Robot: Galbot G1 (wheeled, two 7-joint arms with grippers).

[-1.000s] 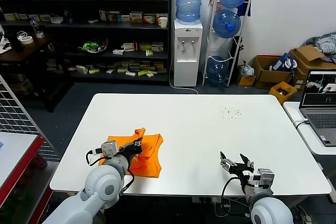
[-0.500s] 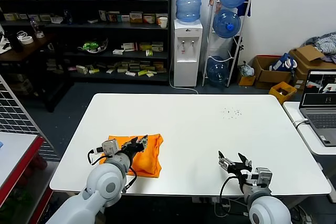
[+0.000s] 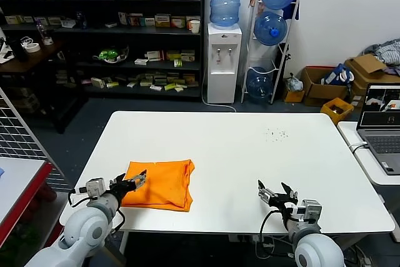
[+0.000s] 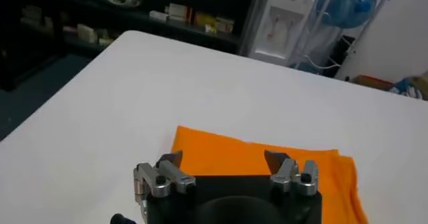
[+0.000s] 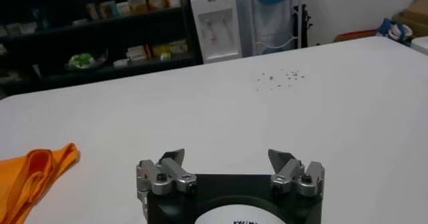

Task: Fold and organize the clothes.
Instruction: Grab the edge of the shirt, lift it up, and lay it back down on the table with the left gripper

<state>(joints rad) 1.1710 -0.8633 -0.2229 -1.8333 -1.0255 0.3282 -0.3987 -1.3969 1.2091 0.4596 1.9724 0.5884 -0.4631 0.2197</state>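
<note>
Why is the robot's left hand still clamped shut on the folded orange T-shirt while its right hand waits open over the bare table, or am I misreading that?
One detail is off. The left hand is open and holds nothing; it sits at the edge of the orange T-shirt, which lies folded on the table. The left wrist view shows its fingers spread apart, above the cloth's edge. The right hand does wait open over bare table.
</note>
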